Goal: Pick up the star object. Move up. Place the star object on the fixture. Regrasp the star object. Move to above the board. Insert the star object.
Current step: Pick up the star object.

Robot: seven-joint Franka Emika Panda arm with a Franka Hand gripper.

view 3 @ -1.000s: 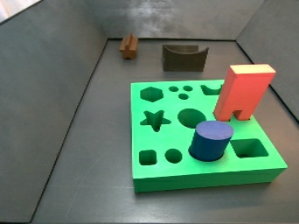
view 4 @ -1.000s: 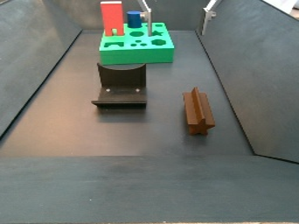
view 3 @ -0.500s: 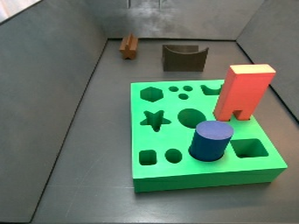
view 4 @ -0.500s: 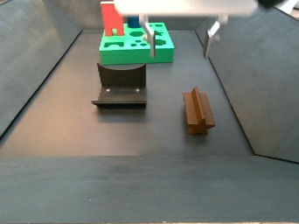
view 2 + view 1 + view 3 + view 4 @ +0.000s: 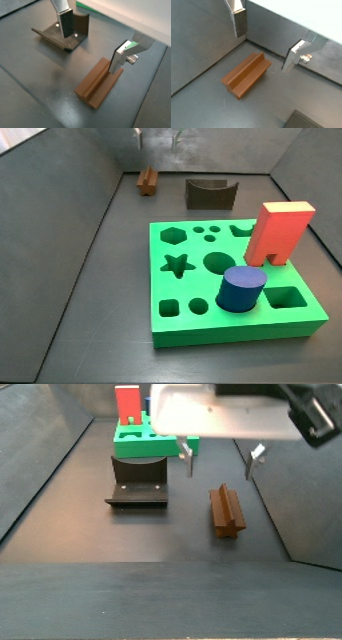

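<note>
The brown star object (image 5: 227, 510) lies flat on the dark floor near the right wall, also seen as a ridged bar (image 5: 246, 75) (image 5: 100, 85) in both wrist views and far back (image 5: 147, 180) in a side view. My gripper (image 5: 218, 456) hangs open above its far end, fingers (image 5: 240, 22) apart with nothing between them (image 5: 92, 42). The fixture (image 5: 138, 481) (image 5: 63, 32) stands to the left of the star object. The green board (image 5: 227, 338) (image 5: 189, 444) lies beyond it.
A red arch block (image 5: 278, 231) and a blue cylinder (image 5: 242, 288) stand in the board. Grey walls (image 5: 287, 474) enclose the floor on both sides, the right one close to the star object.
The gripper has come down and forward in a side view, from the top edge to just above the star object. Nothing else has moved.
</note>
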